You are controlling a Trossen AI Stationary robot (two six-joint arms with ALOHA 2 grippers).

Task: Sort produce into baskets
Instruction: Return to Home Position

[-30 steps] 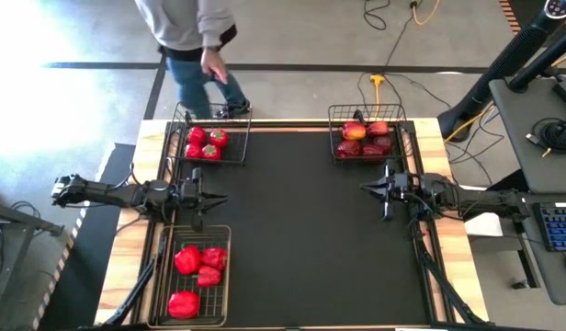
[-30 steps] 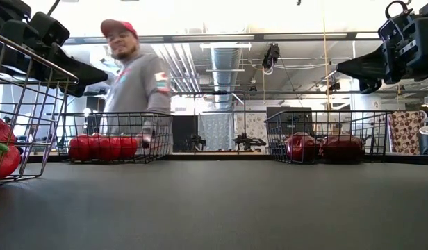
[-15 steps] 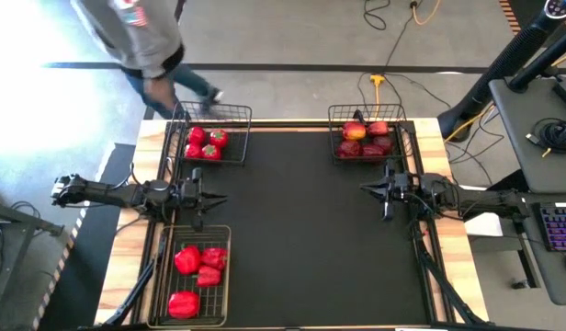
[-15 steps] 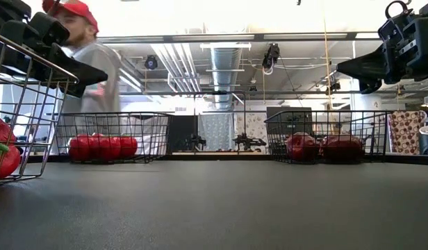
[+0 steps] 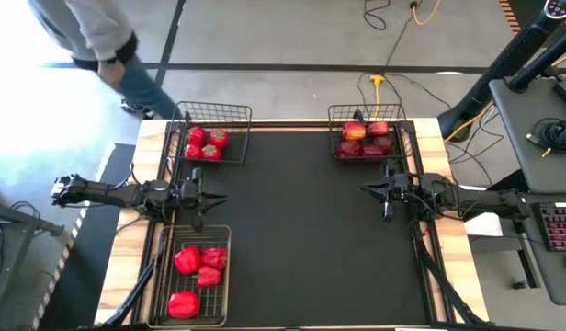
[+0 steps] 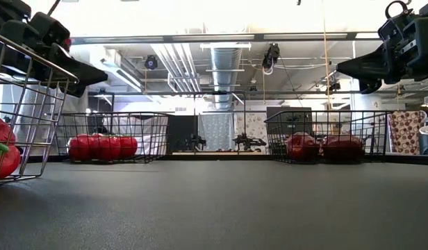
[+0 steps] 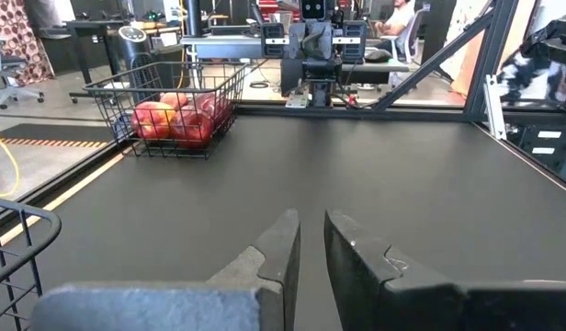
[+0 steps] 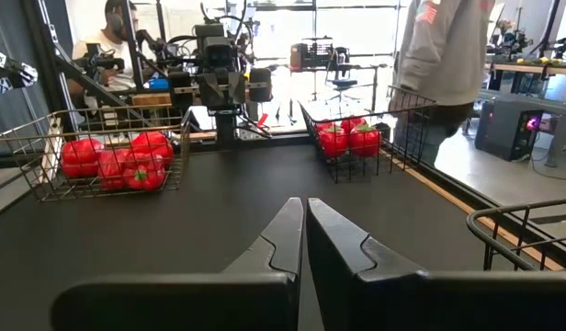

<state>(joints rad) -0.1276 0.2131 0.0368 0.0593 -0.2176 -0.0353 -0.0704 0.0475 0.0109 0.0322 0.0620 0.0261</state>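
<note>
Sorting looks done: peppers [image 5: 193,271], tomatoes [image 5: 206,143] and apples [image 5: 366,138] all sit in wire baskets [image 5: 215,112] at three corners of the counter [image 5: 301,230]. Left pincer [image 5: 220,198] hangs over the counter's left edge, all but closed and empty. Right pincer [image 5: 364,188] is over its right edge, closed and empty. Peppers are probably light, hollow and slick, so grab them across the shoulders. No readable writing.

No words, numbers or signs can be read in any view. The baskets [image 5: 212,115] show no labels. The person's [image 8: 446,55] shirt has a small patch [image 8: 429,13], too blurry to read.
</note>
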